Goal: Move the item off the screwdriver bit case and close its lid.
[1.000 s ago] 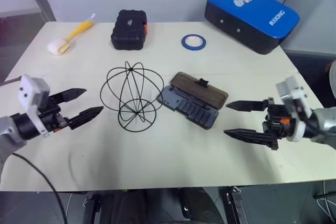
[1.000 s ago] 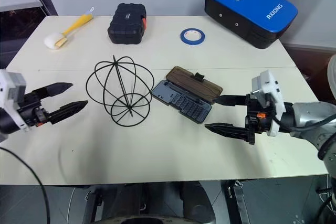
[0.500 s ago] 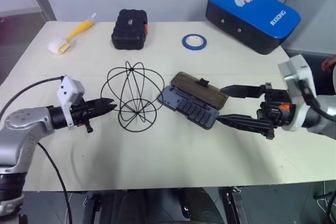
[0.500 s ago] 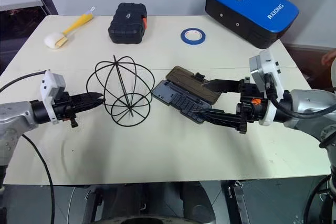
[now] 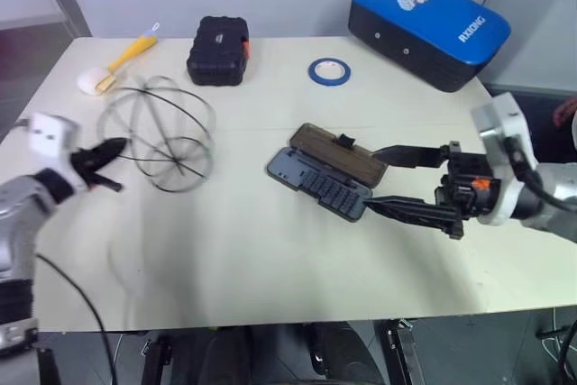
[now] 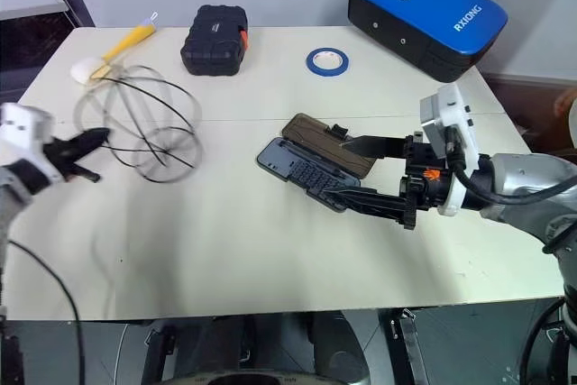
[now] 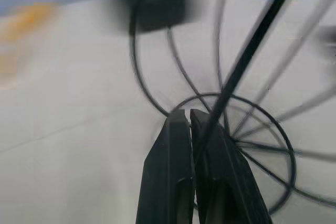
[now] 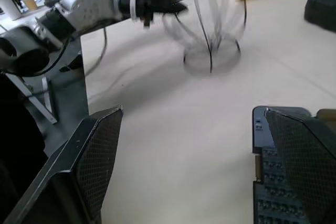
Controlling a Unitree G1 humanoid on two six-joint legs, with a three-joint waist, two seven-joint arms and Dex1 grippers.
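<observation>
The screwdriver bit case (image 5: 317, 185) lies open at mid-table, its brown lid (image 5: 341, 154) folded back behind the grey tray of bits. The black wire sphere (image 5: 159, 137) sits well to the left of the case, apart from it. My left gripper (image 5: 106, 152) is shut on one of its wires at the sphere's left side; the left wrist view shows the fingers (image 7: 176, 145) pinched together on a wire (image 7: 252, 40). My right gripper (image 5: 370, 179) is open at the case's right end, one finger (image 5: 410, 156) by the lid and the other by the tray's near edge.
A black hard case (image 5: 218, 50), a blue tape roll (image 5: 328, 70) and a large blue box (image 5: 428, 13) stand along the back. A yellow-handled brush (image 5: 117, 62) lies at the back left, close behind the sphere. The table's left edge is near my left gripper.
My left gripper shut on the wire sphere and pulled it left, away from the case. My right gripper moved in to the case's right end and has stayed open there.
</observation>
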